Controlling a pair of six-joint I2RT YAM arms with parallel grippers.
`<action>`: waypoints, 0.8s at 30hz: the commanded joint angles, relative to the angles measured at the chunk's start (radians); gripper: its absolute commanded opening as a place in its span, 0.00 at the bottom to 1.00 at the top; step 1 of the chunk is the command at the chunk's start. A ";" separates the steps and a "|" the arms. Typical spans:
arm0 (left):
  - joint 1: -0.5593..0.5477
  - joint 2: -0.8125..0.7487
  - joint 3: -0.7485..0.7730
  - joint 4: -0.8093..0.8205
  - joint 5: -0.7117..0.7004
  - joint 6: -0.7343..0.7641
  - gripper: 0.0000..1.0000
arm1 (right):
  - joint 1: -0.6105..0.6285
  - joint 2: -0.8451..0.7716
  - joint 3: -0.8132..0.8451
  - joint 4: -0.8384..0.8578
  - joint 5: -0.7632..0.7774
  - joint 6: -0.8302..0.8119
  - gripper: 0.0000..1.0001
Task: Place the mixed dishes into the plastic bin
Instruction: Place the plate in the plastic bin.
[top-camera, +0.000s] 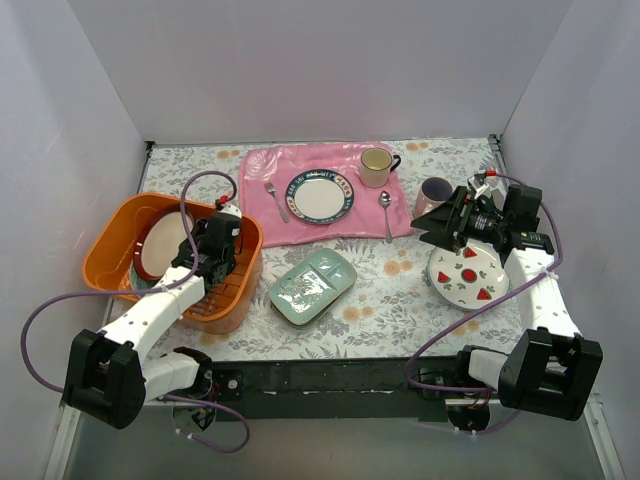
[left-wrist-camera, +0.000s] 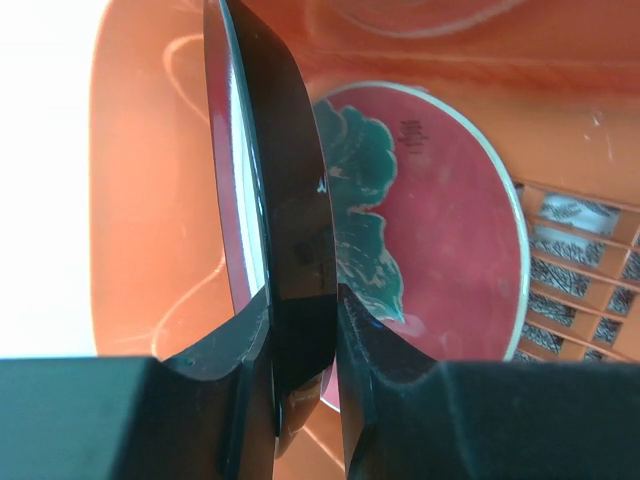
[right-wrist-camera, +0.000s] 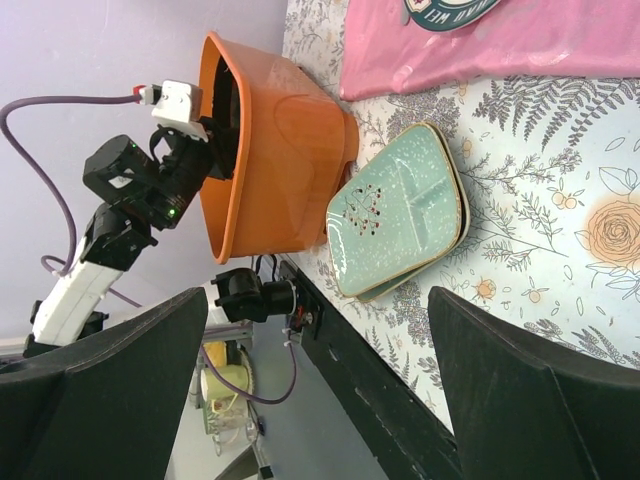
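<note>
Chipping looms inside the orange plastic bin (top-camera: 105, 250) if the left gripper's (left-wrist-camera: 303, 310) jaws, pinching the upright maroon-rimmed cream round plate (top-camera: 162, 243), drop it onto the red flowered plate (left-wrist-camera: 450, 230).

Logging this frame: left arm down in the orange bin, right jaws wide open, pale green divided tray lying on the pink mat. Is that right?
Not quite. The pale green divided tray lies on the floral tablecloth beside the orange bin, not on the pink mat. The top external view shows it. The rest stands.
</note>
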 joint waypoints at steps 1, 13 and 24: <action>0.011 -0.033 -0.021 0.069 -0.050 0.030 0.00 | -0.010 0.002 0.001 0.001 -0.022 -0.017 0.98; 0.022 -0.019 -0.050 0.077 -0.030 0.027 0.00 | -0.013 0.003 -0.004 -0.001 -0.028 -0.020 0.98; 0.026 0.004 -0.055 0.087 -0.025 0.030 0.00 | -0.018 0.003 -0.005 -0.002 -0.031 -0.023 0.98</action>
